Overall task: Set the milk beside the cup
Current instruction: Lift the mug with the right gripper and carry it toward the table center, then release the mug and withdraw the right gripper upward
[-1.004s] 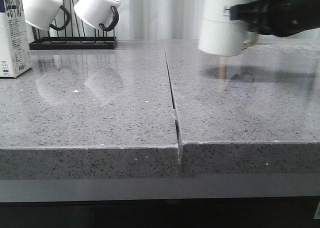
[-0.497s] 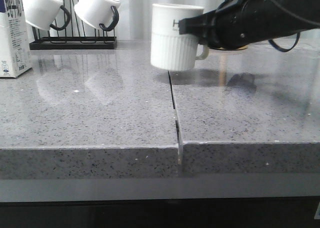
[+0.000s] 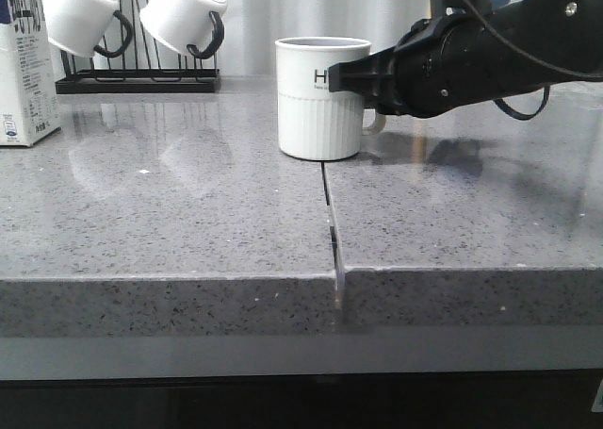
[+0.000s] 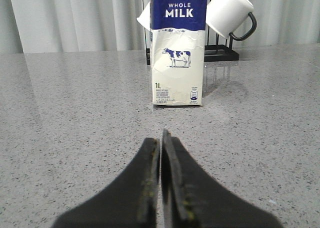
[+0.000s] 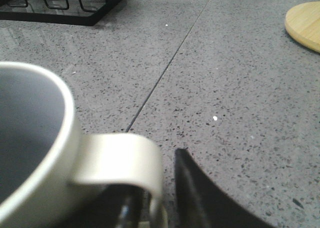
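Observation:
The milk (image 3: 24, 61) stands upright at the far left of the grey table; the left wrist view shows its blue "WHOLE MILK" top and cow picture (image 4: 179, 47). My left gripper (image 4: 161, 138) is shut and empty, low over the table, a short way in front of the carton. The cup (image 3: 320, 99), a white ribbed mug, stands on the table at the middle seam. My right gripper (image 3: 353, 78) is at its handle (image 5: 120, 158): one finger is inside the loop, the other stands just outside with a thin gap showing.
A black rack (image 3: 137, 82) with two small white black-handled mugs (image 3: 184, 14) stands at the back left, behind the milk. A wooden mug tree with a round base stands at the back right. A seam (image 3: 328, 212) splits the table down to its front edge.
My right gripper carried the cup leftward and down from the upper right; the cup now stands on the table at the seam.

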`<action>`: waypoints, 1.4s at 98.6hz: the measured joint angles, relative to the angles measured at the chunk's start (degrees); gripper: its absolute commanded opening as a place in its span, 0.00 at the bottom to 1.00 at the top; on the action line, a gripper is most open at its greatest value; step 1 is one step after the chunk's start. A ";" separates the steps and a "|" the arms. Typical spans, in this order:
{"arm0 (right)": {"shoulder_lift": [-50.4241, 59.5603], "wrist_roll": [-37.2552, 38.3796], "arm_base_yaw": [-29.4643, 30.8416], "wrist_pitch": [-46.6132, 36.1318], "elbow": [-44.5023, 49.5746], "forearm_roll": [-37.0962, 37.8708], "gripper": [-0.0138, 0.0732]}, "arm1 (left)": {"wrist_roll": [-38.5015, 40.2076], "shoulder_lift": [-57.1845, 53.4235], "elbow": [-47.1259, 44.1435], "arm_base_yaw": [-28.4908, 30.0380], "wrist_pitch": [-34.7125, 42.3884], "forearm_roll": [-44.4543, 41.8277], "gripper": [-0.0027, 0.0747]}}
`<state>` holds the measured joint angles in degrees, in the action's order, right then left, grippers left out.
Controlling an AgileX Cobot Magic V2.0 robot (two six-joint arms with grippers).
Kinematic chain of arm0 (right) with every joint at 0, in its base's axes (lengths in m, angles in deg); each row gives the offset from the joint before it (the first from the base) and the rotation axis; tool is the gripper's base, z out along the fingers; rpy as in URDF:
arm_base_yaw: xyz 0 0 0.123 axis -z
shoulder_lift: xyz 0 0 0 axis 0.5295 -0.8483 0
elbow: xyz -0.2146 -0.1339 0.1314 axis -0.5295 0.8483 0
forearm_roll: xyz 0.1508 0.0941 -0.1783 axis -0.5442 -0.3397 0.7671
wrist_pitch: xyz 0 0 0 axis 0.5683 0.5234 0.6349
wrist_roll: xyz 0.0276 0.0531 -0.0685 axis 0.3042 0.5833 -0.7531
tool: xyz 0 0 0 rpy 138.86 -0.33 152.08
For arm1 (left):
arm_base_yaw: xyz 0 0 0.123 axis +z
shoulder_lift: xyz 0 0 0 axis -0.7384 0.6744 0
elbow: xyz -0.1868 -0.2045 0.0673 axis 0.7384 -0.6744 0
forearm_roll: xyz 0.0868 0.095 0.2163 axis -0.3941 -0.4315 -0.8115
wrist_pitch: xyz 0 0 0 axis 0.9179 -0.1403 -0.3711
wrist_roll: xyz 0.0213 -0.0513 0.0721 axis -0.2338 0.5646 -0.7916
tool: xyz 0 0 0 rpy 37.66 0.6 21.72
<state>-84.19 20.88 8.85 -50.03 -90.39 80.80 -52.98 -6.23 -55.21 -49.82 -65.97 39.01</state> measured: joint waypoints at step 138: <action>58.85 0.09 0.00 30.83 26.51 0.00 0.08 | 0.00 0.00 0.00 0.00 0.00 0.00 0.02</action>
<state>-25.34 20.97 8.85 -19.20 -63.89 80.79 -52.98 -6.23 -55.21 -49.82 -65.97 39.01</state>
